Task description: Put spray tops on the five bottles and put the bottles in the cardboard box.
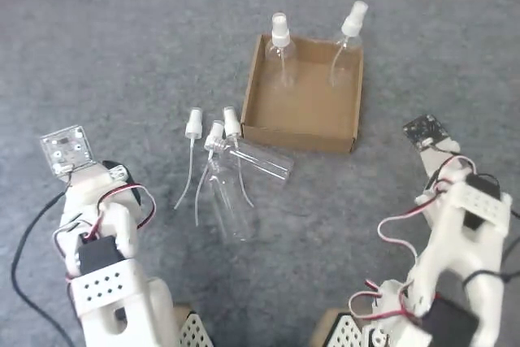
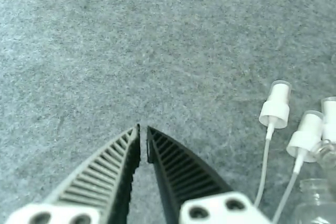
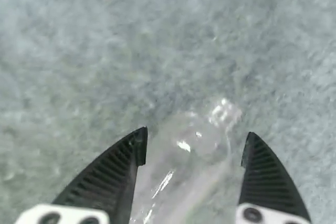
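Two clear bottles with spray tops (image 1: pixel 280 38) (image 1: pixel 349 30) stand in the cardboard box (image 1: pixel 301 132). Two clear bottles (image 1: pixel 230 199) (image 1: pixel 264 162) lie on the carpet in front of the box, beside three loose white spray tops (image 1: pixel 193 123) (image 1: pixel 215 134) (image 1: pixel 231 119) with long tubes. The left gripper (image 2: pixel 143 128) is shut and holds nothing; it is over bare carpet, apart from the spray tops (image 2: pixel 275 109) (image 2: pixel 307 136) and an uncapped bottle neck (image 2: pixel 315 188). The right gripper (image 3: pixel 196 136) has a clear bottle (image 3: pixel 191 156) between its fingers, above the carpet.
The left arm (image 1: pixel 101 241) stands at the near left, the right arm (image 1: pixel 459 233) at the near right. Grey carpet (image 1: pixel 122 62) covers the table. The near half of the box floor is bare.
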Robot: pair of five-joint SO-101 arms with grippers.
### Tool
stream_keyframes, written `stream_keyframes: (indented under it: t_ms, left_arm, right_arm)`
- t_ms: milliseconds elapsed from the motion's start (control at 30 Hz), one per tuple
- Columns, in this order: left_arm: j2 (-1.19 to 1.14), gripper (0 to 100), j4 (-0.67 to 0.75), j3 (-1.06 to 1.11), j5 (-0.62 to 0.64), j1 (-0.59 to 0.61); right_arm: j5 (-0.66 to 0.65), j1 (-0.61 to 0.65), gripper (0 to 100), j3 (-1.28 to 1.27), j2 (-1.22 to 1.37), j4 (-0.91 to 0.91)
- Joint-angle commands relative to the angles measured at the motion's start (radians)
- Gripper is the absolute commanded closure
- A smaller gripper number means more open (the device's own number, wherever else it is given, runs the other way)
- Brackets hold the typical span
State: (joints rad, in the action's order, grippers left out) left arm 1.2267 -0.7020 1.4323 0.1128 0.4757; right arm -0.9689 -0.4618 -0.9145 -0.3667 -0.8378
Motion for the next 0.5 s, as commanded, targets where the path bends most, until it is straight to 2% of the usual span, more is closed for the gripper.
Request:
stream_keyframes:
  t_ms: [0,133,200,333,467]
  left_arm:
    - [0.008,99,0.026,-0.01,0.003,-0.005]
    - [0.008,99,0.026,-0.01,0.003,-0.005]
    - [0.008,99,0.026,-0.008,0.003,-0.005]
    - [0.008,99,0.026,-0.008,0.003,-0.006]
    - [0.008,99,0.026,-0.008,0.003,-0.006]
  right_arm:
    - [0.06,0.03,75.7,0.137,0.065,-0.038]
    - [0.08,0.062,75.3,0.181,0.07,-0.111]
    - [0.087,0.061,71.9,0.201,0.058,-0.143]
    - [0.172,0.015,63.0,0.239,0.008,-0.229]
    - [0.239,-0.036,63.0,0.255,-0.013,-0.312]
